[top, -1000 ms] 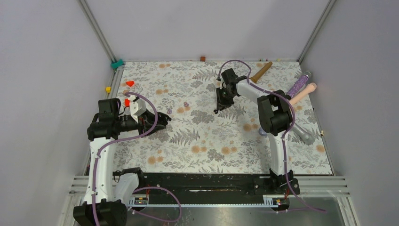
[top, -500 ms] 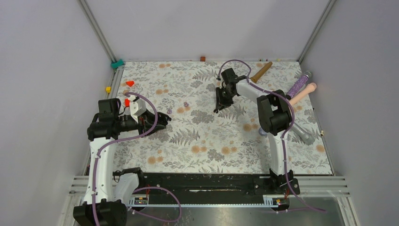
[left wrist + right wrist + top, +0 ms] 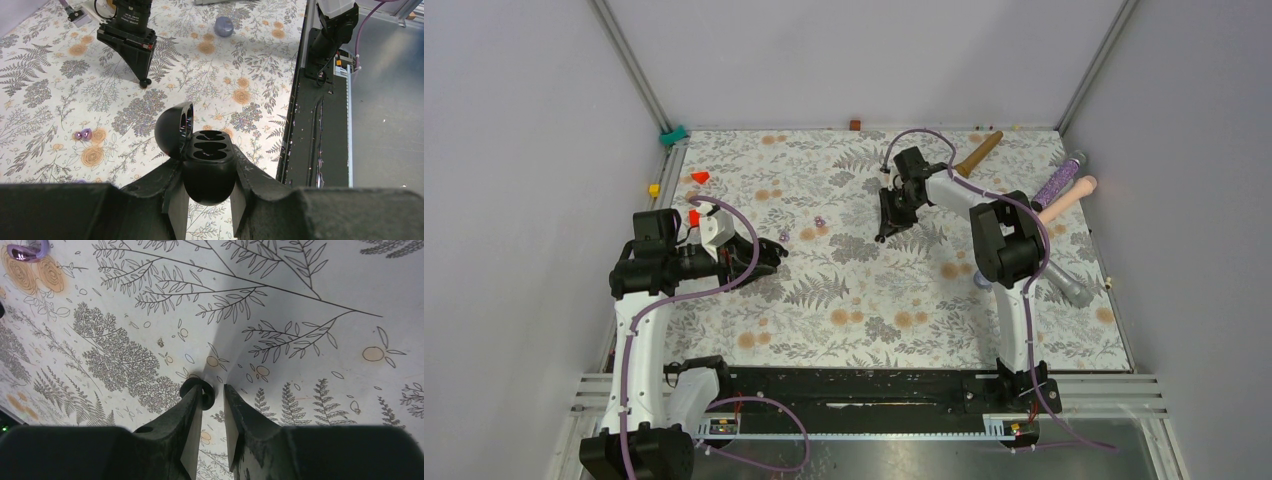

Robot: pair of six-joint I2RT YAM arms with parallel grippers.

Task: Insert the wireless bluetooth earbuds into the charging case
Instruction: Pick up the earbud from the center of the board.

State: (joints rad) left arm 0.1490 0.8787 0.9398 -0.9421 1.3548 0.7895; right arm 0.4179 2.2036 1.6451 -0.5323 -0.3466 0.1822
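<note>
Left gripper has its jaws squeezed onto the open black case, slots up so buds can drop in. Right gripper, well beyond the case, has its fingers open at a black earbud. A purple earbud sits nearer the case.

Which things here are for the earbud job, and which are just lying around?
For the job: open black case in left hand; purple earbuds; black earbud by right hand.
Lying about: wooden stick, red cones, yellow cube.
</note>
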